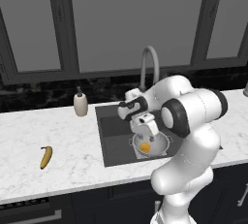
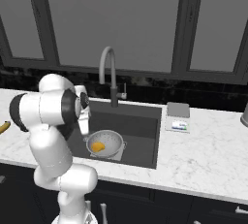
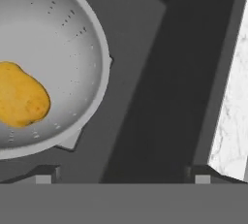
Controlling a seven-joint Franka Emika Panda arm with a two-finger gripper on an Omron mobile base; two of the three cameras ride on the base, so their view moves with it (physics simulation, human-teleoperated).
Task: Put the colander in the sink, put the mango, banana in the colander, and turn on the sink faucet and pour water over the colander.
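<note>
Colander (image 1: pixel 151 145) sat in sink (image 1: pixel 114 121), mango (image 1: pixel 145 147) inside it, resting on its bottom. Claw (image 3: pixel 123 177) hung above sink, fingers spread wide, gripping nothing, off to one side of colander rim. Banana (image 1: pixel 46 156) lay on marble tabletop (image 1: pixel 53 136), well apart from sink. Sink faucet (image 2: pixel 109 75) stood behind basin.

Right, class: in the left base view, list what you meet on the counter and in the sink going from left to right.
banana → soap dispenser → colander holding the mango in the sink
</note>
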